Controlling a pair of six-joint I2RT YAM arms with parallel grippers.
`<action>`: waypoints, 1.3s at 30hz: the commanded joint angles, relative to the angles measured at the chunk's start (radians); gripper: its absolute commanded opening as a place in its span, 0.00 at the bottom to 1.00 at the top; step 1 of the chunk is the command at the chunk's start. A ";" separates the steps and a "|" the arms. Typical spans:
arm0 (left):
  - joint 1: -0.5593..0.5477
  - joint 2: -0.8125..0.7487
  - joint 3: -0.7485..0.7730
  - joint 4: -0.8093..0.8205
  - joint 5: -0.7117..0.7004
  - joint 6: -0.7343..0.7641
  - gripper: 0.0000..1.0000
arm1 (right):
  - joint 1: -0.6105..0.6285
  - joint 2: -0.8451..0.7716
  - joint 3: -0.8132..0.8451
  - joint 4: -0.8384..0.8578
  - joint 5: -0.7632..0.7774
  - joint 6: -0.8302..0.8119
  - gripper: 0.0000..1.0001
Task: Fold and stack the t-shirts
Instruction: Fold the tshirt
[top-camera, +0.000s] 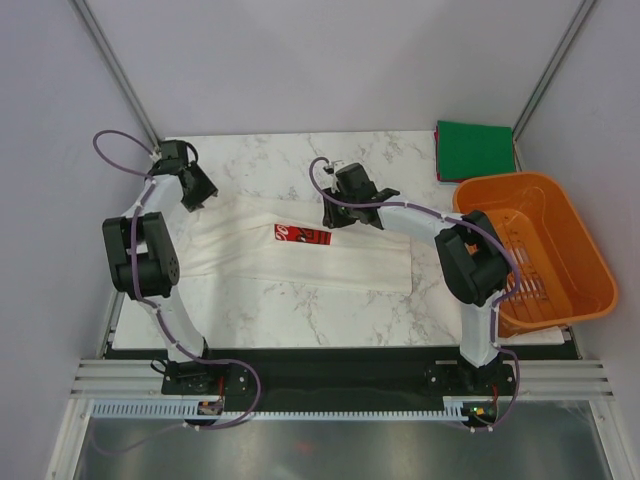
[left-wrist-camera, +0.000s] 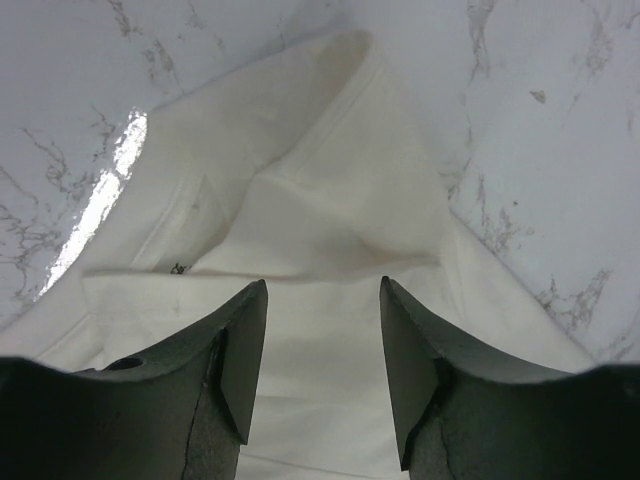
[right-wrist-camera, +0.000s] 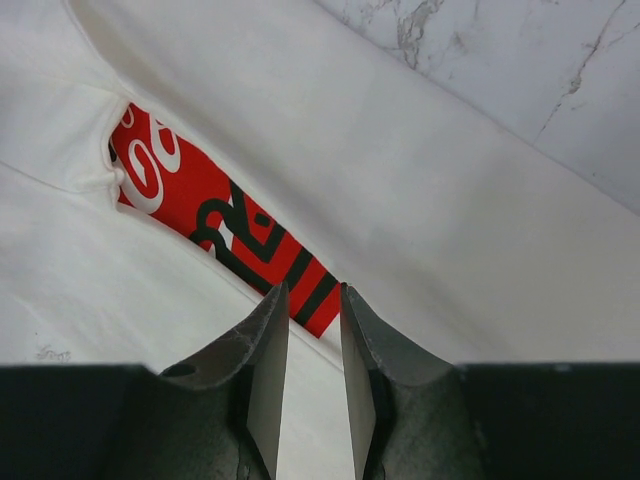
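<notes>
The white t-shirt (top-camera: 250, 250) lies as a long folded band under both of my grippers. Its red print (right-wrist-camera: 220, 225) shows as a slanted strip whose lower end runs in just ahead of my right gripper (right-wrist-camera: 314, 290). That one's jaws stand at a narrow slit with only flat cloth showing through the gap; I cannot tell whether the tips touch it. My left gripper (left-wrist-camera: 322, 285) is wider, its jaws well apart over a creased, layered end of the shirt, with nothing between them. Bare marble table (left-wrist-camera: 560, 150) lies ahead of it and to both sides, past the shirt's edge. The folded green t-shirt (top-camera: 475, 150) sits far beyond my right gripper, to its right, at the table's corner. The orange basket (top-camera: 590, 280) stands just right of that arm's elbow.
</notes>
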 joint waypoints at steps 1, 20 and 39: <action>0.010 0.043 0.048 -0.057 -0.128 -0.054 0.56 | -0.003 -0.006 -0.003 0.022 0.027 -0.004 0.35; 0.044 0.144 0.080 -0.040 -0.021 0.069 0.55 | -0.003 -0.038 -0.016 0.015 0.050 -0.042 0.36; 0.018 -0.059 -0.038 -0.043 -0.068 0.060 0.02 | -0.005 -0.059 -0.057 0.010 0.075 -0.027 0.36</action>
